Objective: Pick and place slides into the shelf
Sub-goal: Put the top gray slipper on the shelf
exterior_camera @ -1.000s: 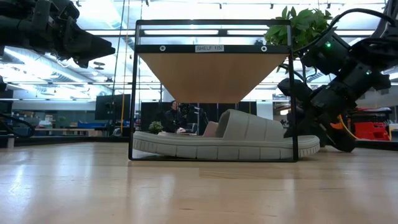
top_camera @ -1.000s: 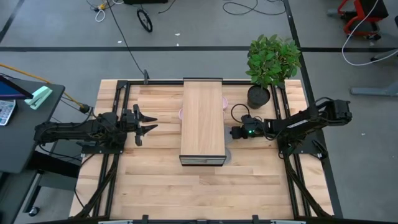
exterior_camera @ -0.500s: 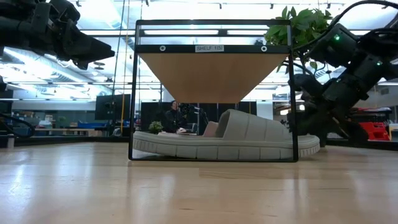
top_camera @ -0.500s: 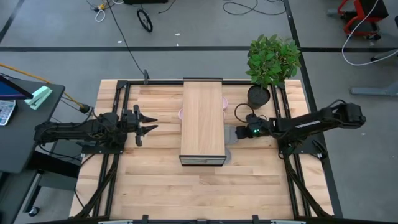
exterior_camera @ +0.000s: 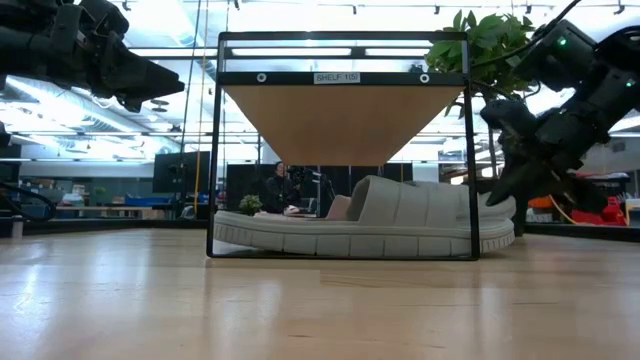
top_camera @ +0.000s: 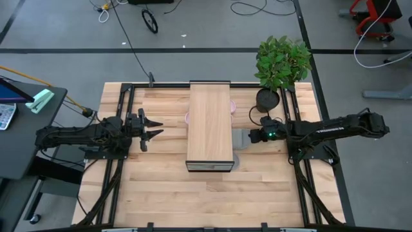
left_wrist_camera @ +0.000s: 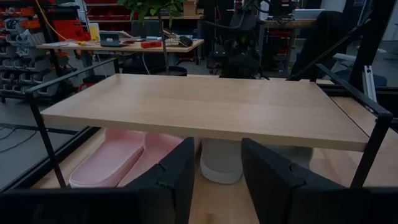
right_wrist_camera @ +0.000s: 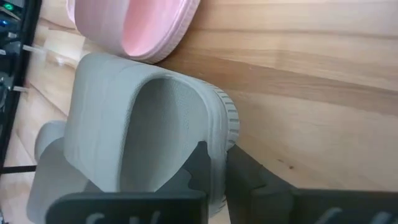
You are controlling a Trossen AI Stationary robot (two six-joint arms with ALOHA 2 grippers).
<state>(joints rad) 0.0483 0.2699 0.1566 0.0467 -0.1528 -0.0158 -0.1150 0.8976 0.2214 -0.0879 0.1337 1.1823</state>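
The shelf stands lengthwise in the middle of the table. Under it lie two pink slides and a grey slide flat on its sole. A second grey slide sticks out from under the shelf's right side, with my right gripper shut on it. My left gripper hovers open and level to the left of the shelf, holding nothing. My right gripper pinches the grey slide's sole rim at one end, one finger on the footbed side and the other on the outer wall. It comes slanting down from the table's right. The held end is raised and the far end stays under the shelf.
A potted plant stands at the far right, close behind my right arm. Dark rails run along both sides of the table. Bare wood lies between the shelf and the near edge.
My right gripper has drawn back toward the table's right edge and risen, staying shut. The grey slide has come partway out from under the shelf with it, its held end lifted off the table. The front grey slide has stayed put.
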